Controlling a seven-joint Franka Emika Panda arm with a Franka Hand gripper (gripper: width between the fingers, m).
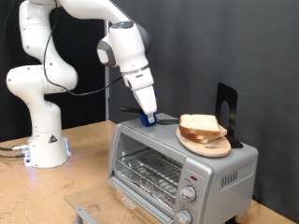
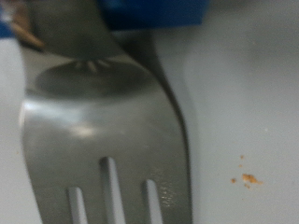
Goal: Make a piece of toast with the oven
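A metal fork (image 2: 98, 131) fills the frame's left and centre, tines at the bottom edge. Orange crumbs (image 2: 247, 177) lie lower right.

White Franka Panda arm (image 1: 56, 56) with rounded, glossy segments

Smooth white shells meet at dark grey joint rings; 1 black cable trails behind its upper links, the base (image 1: 47, 149) glows blue, and the gripper (image 1: 147, 116) carries blue fingertips.

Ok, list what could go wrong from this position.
1. The gripper is down on the fork lying on the oven top; it could scrape or skid along the metal.
2. The two slices of bread sit on a wooden plate close by; a sideways sweep might knock them.
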